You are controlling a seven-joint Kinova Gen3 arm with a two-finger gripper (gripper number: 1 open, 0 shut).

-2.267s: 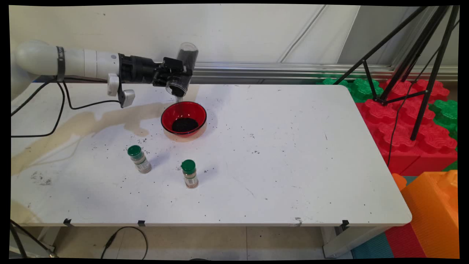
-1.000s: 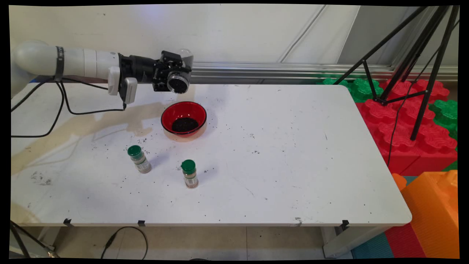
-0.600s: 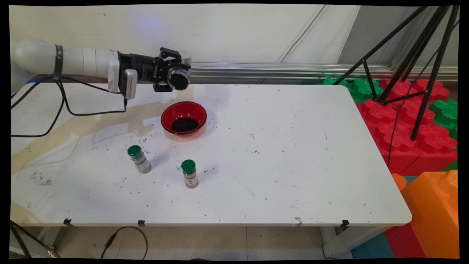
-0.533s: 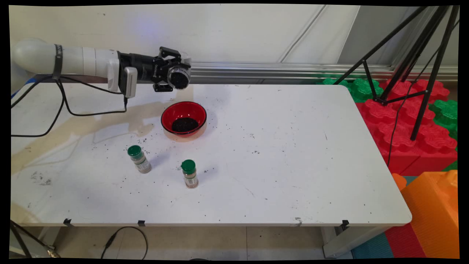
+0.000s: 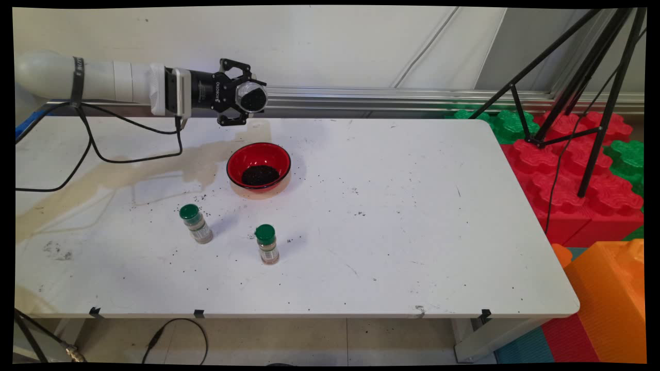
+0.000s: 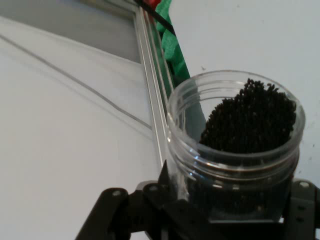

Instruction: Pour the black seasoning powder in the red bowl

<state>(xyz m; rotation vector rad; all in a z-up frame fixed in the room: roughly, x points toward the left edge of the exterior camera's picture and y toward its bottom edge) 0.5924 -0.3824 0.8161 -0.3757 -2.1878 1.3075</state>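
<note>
The clear jar point(image 5: 251, 97) of black granules point(image 6: 247, 120) sits clamped in my gripper point(image 5: 234, 93), lying on its side above the far part of the white table point(image 5: 412, 221), its open mouth turned toward the near side. My fingers are closed on its body, so I am holding it aloft, just behind and above the red bowl point(image 5: 259, 166). That bowl already has a dark heap of the same granules in its bottom. In the hand view the granules are banked against one wall, right up to the threaded rim.

My judgement of the risk: with the mouth uncapped and the contents near the lip, any tilt or jolt could spill granules, and I am not directly over the bowl, so they would land on the table, which is already speckled with strays. The smooth wall could also slip in my grip.

2 green-capped spice bottles point(image 5: 195, 222) point(image 5: 267, 243) stand upright nearer the front, well apart from me.
</note>
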